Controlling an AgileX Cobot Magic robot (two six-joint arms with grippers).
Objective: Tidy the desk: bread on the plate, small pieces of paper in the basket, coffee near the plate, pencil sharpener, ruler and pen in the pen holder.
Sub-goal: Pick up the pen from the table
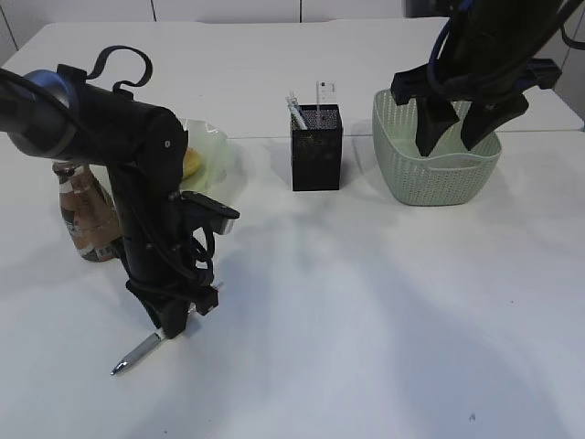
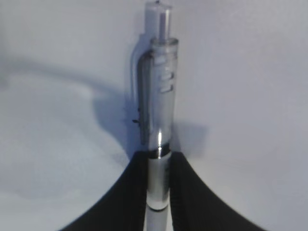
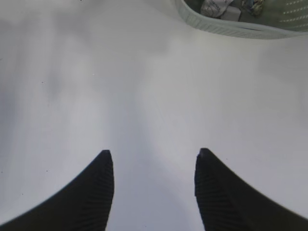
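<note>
While the pen [image 2: 158,125] lies pinched between the two black fingers [image 2: 120,202] of the left gripper [image 1: 171,320], its silver barrel sticks out past the fingertips, with the clip and clear end pointing away from the claw in the left wrist view. From the exterior view the pen slants down and to the left from that claw, its far tip at or just above the desk [image 1: 366,320]; contact cannot be told. So the left claw is clenched on the pen.

Behind the left arm, up and to the left of the claw, stands the coffee [image 1: 84,212], partly hidden by the arm. Further back, the plate [image 1: 222,155] holds the bread [image 1: 191,164], of which only a yellow-brown edge shows. To the right of the plate stands the pen holder [image 1: 316,148], upright, with the ruler [image 1: 326,94] and another white item rising from it.

Right of the pen holder sits the basket [image 1: 437,169]. The right gripper [image 1: 454,130] hangs over it with its fingers spread and nothing between them. In the right wrist view, the basket's rim lies beyond the claw, with the small pieces of paper [image 3: 217,8] inside it.
</note>
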